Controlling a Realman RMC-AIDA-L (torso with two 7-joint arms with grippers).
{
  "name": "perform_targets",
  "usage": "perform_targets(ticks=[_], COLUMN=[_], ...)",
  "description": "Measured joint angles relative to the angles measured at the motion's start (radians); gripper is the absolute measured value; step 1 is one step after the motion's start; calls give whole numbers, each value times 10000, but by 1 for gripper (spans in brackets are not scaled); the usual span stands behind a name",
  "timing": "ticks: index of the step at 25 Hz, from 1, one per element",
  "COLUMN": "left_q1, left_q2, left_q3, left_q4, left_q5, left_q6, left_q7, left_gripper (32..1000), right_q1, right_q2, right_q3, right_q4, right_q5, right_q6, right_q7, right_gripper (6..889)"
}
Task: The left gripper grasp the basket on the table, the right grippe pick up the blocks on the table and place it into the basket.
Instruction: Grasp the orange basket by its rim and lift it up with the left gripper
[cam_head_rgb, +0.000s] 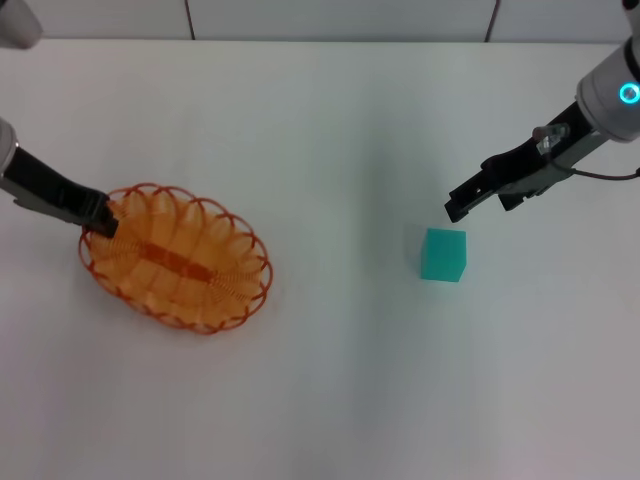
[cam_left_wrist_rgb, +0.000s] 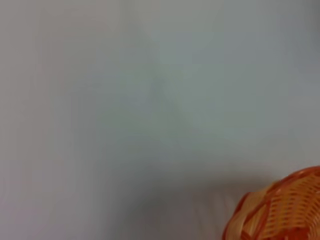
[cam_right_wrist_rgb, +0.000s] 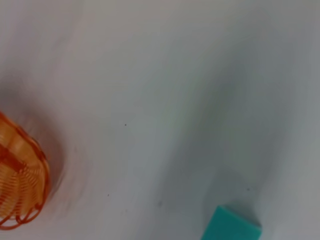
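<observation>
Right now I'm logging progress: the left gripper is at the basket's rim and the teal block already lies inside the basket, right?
Not quite. The left gripper is at the rim of the basket, but the teal block sits on the table, apart from the basket, below the right gripper. The head view shows this.

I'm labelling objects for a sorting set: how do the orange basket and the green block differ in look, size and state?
The basket is open orange wirework with a scalloped rim; the block is a solid teal cube with plain faces. The basket is several times wider than the block. The left hand is at the basket's rim, while the right hand hangs just above the block without touching it. Both rest on the white table.
</observation>
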Motion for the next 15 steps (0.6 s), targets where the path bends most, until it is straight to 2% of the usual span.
perform_targets(ticks=[5,8,11,15], left_q1=[-4,-64,-153,-256], left_q2=[-5,-38,-148,-328], left_q3=[-65,-103,-162,-155], left_q4=[754,1106,1649,2330], left_q5=[-415,-624,-822,-841], left_q6=[-907,-1445,-1989,-2467], left_q7=[-205,-373,-523,-627], left_gripper=[98,95,94,94], right_q1=[-23,-19,13,64], right_q2=[1,1,1,1], right_q3=[-68,-71,-78,-95], right_q4=[132,242,376,525], right_q5=[7,7,7,7], right_q6=[-187,-293,-413,-542], right_q7=[-35,-78,-99,-111], right_gripper=[846,846,847,847])
